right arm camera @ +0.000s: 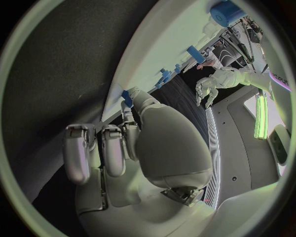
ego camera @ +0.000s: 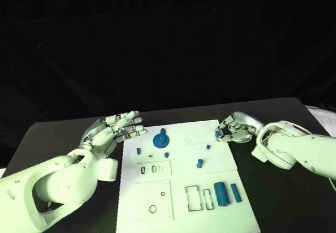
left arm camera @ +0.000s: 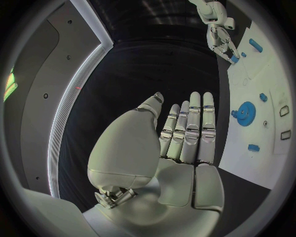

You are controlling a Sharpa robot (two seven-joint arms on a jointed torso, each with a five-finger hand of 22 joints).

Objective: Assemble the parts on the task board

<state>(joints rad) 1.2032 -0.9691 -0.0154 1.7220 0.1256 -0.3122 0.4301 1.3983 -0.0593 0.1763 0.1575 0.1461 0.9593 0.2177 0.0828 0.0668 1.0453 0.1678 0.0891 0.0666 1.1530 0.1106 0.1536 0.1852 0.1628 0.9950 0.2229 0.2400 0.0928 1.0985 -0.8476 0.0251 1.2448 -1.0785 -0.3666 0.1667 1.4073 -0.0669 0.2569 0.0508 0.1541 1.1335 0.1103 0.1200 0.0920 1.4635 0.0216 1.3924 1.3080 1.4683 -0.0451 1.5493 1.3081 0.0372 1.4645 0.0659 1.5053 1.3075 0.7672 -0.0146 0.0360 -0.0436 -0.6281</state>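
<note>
The white board (ego camera: 186, 215) lies in the middle of the black desk (ego camera: 50, 139), and most of the work looks undone. A blue gear (ego camera: 161, 139) sits near the board's far left part, with small blue pieces (ego camera: 139, 150) beside it and another piece (ego camera: 199, 162) near the middle. Toward the near edge, a thick blue cylinder (ego camera: 221, 193) and a thinner blue rod (ego camera: 235, 193) lie loose next to empty outlined slots (ego camera: 192, 197). Whether the gear is already seated on its peg cannot be told. Several recesses on the left half stand unfilled, so I judge the task to be at an early stage.

The left hand (ego camera: 115, 131) hovers just off the board's far left corner, fingers straight and apart, holding nothing. The right hand (ego camera: 234, 128) is at the board's far right edge, fingers curled in around a small blue part (ego camera: 218, 135) pinched at its fingertips.
</note>
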